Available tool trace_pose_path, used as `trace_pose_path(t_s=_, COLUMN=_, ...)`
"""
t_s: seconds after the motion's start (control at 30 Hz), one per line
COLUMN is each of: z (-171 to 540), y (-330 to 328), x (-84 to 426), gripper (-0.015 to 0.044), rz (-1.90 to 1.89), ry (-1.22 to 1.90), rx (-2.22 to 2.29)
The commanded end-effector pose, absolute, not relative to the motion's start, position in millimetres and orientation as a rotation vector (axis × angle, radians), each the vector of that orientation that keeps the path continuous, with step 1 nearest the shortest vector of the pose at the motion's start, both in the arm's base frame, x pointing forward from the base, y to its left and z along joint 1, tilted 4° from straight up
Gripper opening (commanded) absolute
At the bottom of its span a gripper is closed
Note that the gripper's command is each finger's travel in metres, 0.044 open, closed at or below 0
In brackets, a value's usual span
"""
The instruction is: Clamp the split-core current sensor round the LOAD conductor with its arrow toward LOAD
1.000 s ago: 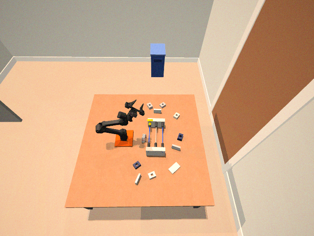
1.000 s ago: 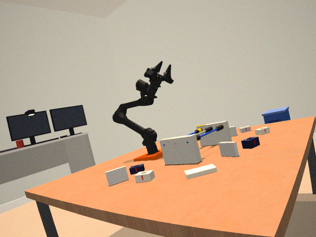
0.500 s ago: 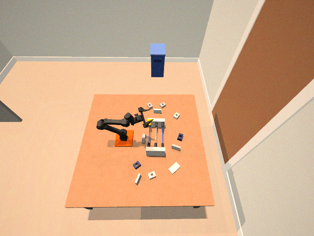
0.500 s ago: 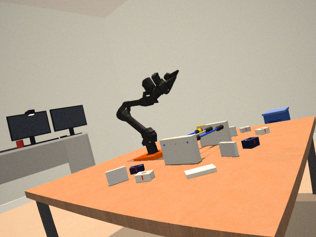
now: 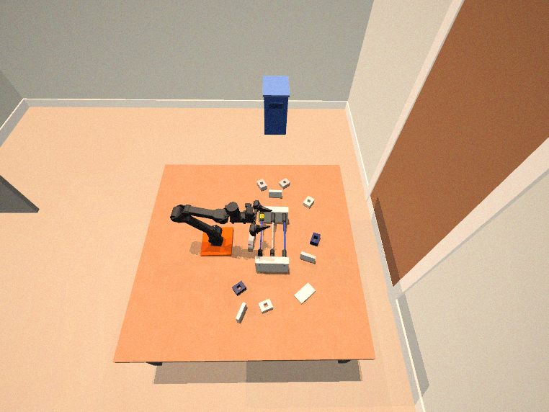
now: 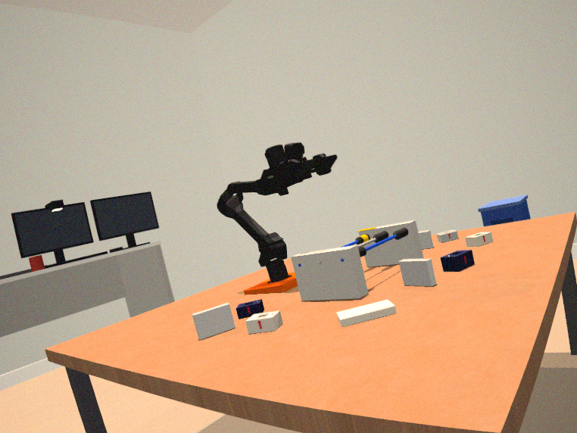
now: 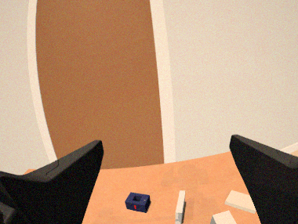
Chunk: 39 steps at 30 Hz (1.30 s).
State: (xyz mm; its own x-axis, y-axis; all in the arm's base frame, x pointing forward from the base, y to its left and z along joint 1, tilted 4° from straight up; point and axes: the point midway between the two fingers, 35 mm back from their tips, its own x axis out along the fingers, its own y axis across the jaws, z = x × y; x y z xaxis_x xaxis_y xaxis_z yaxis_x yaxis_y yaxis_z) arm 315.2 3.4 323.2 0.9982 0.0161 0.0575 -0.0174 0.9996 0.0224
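Note:
The open sensor is a small pale grey piece with a red mark, standing on the table between the arm's base and the conductors; its opening and arrow direction are too small to tell. It does not show in the exterior view or the wrist view. Three conductors, a blue one nearest the arm, a white one and another blue one, run between two end blocks. A yellow marker sits on the nearest blue one; its lettering is unreadable. My gripper is wide open and empty, high above the table.
The near end block and far end block stand upright. Dark blue square rings, white square rings, upright plates and a flat white bar lie around them.

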Motion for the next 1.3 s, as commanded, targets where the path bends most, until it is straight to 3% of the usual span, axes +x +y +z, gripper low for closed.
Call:
trace_pose_path(t_s=0.0, z=322.9, y=0.0, x=315.7, gripper=0.044, rz=0.0, ry=-0.05, rx=0.0)
trace_pose_path(t_s=0.27, z=264.6, y=86.0, x=325.7, gripper=0.044, rz=0.259, ry=0.419, rx=-0.048)
trace_pose_path(t_s=0.7, z=196.8, y=173.7, x=238.0, gripper=0.044, rz=0.568, ry=1.13, rx=-0.364)
trace_pose_path(t_s=1.27, z=195.2, y=175.8, x=231.4, gripper=0.044, rz=0.58, ry=1.166, rx=-0.388)
